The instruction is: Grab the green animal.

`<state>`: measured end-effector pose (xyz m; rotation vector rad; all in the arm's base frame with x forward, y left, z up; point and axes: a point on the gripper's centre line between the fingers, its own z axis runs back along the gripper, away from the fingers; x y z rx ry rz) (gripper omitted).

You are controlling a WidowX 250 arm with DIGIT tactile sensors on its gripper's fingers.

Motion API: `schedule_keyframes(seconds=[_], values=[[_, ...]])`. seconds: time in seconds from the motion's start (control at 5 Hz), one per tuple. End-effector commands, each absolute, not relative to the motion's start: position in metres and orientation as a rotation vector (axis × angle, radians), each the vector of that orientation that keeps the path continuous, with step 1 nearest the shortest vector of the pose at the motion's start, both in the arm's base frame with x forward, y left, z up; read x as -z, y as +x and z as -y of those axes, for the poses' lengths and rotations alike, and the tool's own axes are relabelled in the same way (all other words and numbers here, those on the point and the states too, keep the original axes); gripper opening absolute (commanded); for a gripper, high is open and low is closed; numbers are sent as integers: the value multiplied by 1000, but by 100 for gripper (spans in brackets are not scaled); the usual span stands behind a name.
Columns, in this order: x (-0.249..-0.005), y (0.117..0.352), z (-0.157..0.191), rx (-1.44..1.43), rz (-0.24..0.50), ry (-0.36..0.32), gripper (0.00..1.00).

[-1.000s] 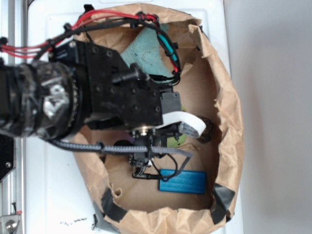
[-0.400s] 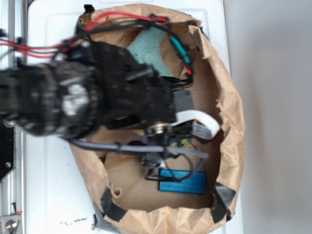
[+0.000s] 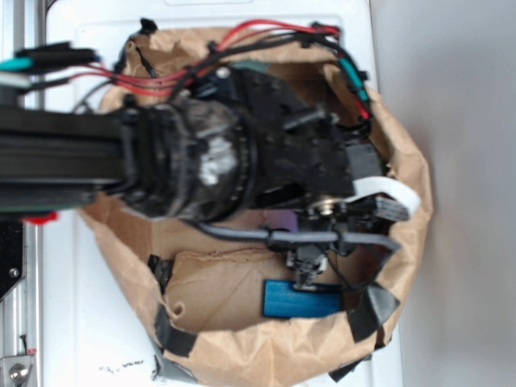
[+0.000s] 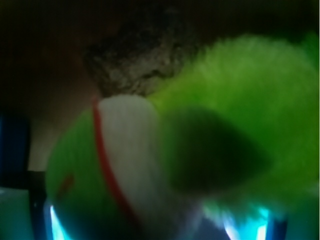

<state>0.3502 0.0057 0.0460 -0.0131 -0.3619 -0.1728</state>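
The green animal [image 4: 235, 115] is filling the wrist view — pressing right against the camera, so the reach looks done and securing and lifting remain. The gripper is sitting open under the arm. A blue block [image 3: 300, 300] and paper bag wall [image 3: 242, 359] are crowding close.

No readable text, label, brand or number shows in either view.
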Motion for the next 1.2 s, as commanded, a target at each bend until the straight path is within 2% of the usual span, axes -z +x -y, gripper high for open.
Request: schedule_keyframes(seconds=[0.0, 0.4, 0.6, 1.0], values=[[-65, 372, -9, 141, 442, 1, 0], [-63, 367, -8, 153, 438, 4, 0], [-67, 362, -6, 161, 433, -28, 0], [-96, 339, 7, 203, 455, -139, 0]])
